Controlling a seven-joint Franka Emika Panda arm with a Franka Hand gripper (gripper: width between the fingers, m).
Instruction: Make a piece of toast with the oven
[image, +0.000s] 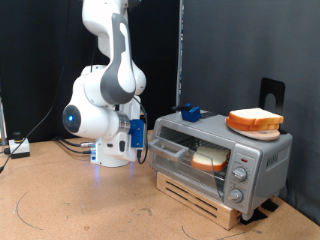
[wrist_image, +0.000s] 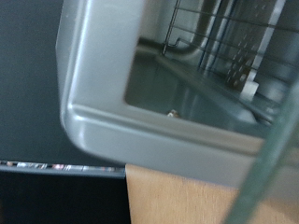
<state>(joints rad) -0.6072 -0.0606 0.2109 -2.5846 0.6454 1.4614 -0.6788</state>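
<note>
Nearest the exterior cam is bare brown counter (image: 70, 205), running along its front edge. Further in, toward the counter's right side, a wooden slat base (image: 205, 200) carries the oven (image: 225, 155), silver w/ two round knobs down its right front. The glass door (image: 168, 152) looks partly dropped open, its grey bar handle at the left end. Inside, behind the glass, one piece of toast (image: 208, 159) lies flat on the rack, pale face w/ tan crust. A stack of slices alike sits on a pinkish-tan plate (image: 255, 128) on the oven's top, right part; a small blue object (image: 189, 113) sits on the top's left rear corner. The end effector (image: 140, 147) hangs just beside the door's left end, at about handle height, fingers hard to make out; it's open, but can't tell if it touches the handle. So the toast inside is to the exterior view's right of the end effector, near but apart, w/ the door between. Behind, the white arm (image: 105, 90) rises at the counter's rear-left area, black backdrop beyond. Wrist cam: very close grey door frame (wrist_image: 103, 112), wire rack (wrist_image: 220, 42) beyond, blurred; no fingers show.
</note>
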